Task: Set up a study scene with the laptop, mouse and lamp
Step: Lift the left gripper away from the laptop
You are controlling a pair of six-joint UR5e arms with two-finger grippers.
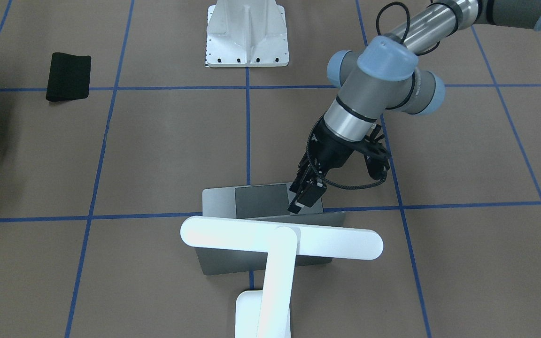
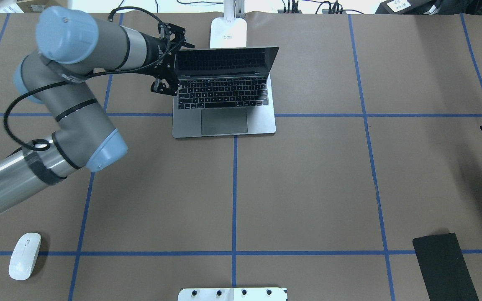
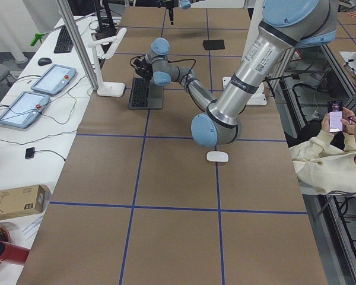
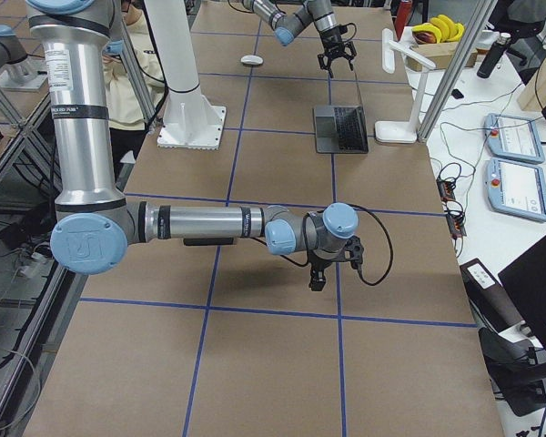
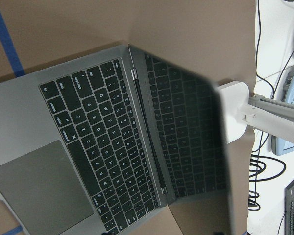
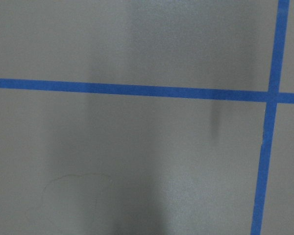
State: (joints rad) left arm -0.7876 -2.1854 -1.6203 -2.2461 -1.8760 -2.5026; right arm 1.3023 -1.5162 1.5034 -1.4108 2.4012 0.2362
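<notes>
The laptop (image 2: 224, 121) sits open before the lamp (image 2: 228, 31), the left gripper (image 2: 176, 65) spread wide and empty beside its lid.

I see a brown table (image 2: 308, 188) gridded with blue tape. On it: open laptop (image 2: 224, 121) far centre, lamp (image 2: 228, 33) just behind it, mouse (image 2: 24, 256) near left, black mat (image 2: 446, 267) near right, white pedestal (image 2: 232, 294) at the near edge.

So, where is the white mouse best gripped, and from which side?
Grip the mouse across its two long sides, near the middle, coming straight down from above. It lies flat on the table, and its low rounded back probably offers little hold from the side.
</notes>
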